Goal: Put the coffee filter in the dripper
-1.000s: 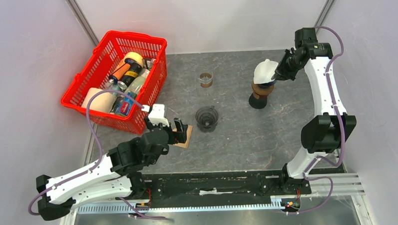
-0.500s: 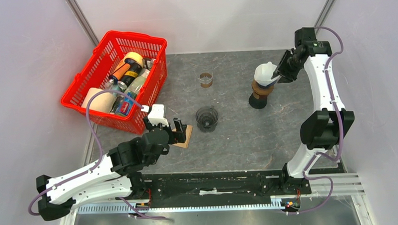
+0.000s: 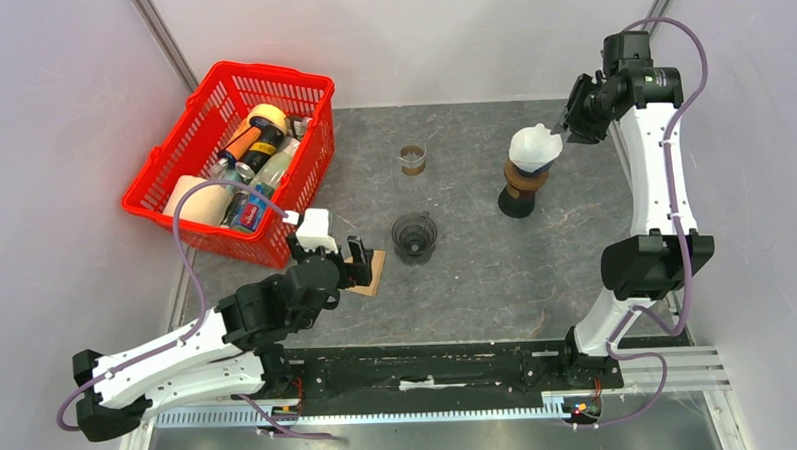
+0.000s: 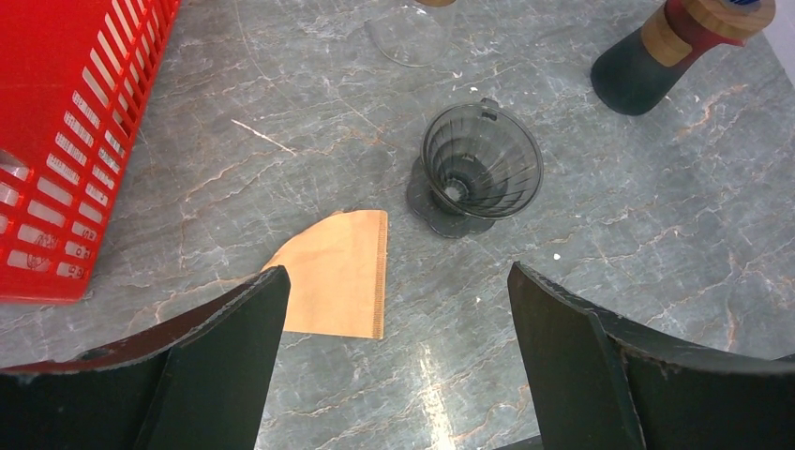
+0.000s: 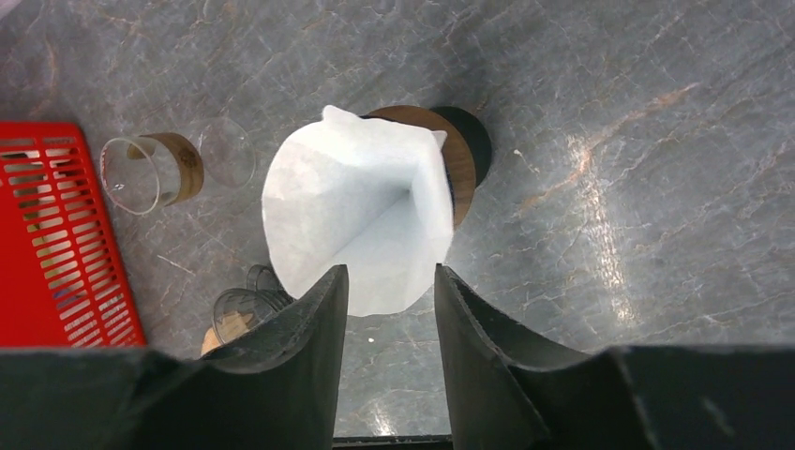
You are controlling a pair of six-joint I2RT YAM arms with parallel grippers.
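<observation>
Now the right arm stands higher and further back than a second ago, and the white coffee filter still sits on the wood-topped container. The left arm has not moved. The right gripper is by the filter's upper rim with partly closed fingers. The paper is a crumpled, half-opened cone with a crease down its middle, sitting in the top of the container, well apart from the dripper. The left gripper hovers spread wide and empty above a flat brown filter lying beside the dripper.
</observation>
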